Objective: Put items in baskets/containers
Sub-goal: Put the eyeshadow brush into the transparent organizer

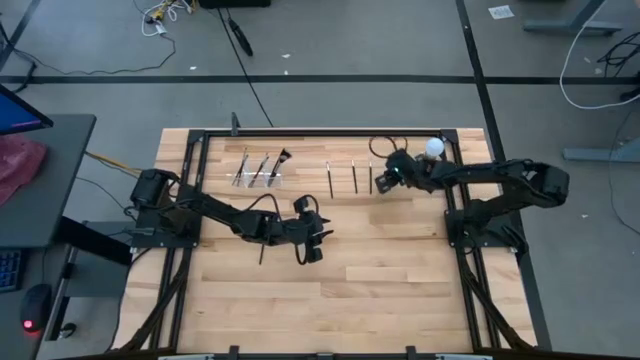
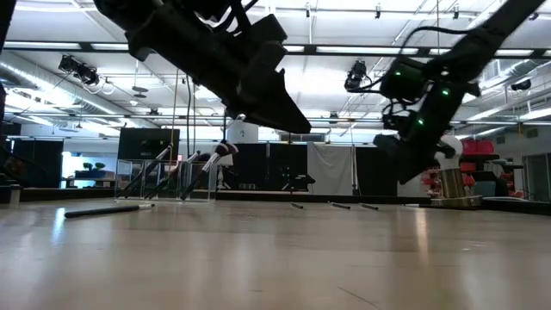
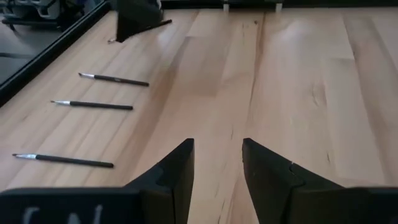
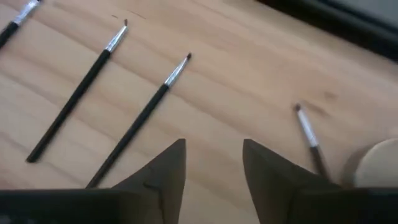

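High view, read left to right. The clear holder (image 1: pixel 258 172) is taken as landmark, with several brushes already leaning in it. One brush (image 1: pixel 263 247) lies on the table (image 1: pixel 400 290) well nearer the front edge than the holder, just beside the left arm. The left gripper (image 1: pixel 313 240) is held to the holder's right and nearer the front, its fingers spread and empty (confirmed in the left wrist view). Three loose brushes (image 1: pixel 353 177) lie in a row to the holder's right. The right gripper (image 1: pixel 385 180) is held just beyond that row, farthest from the holder, fingers apart and empty.

The step in hand is judged a pick-up by the right gripper. The fingers are best centred across a handle (image 4: pixel 134 134), lowered squarely, and closed mid-handle so the brush does not roll.
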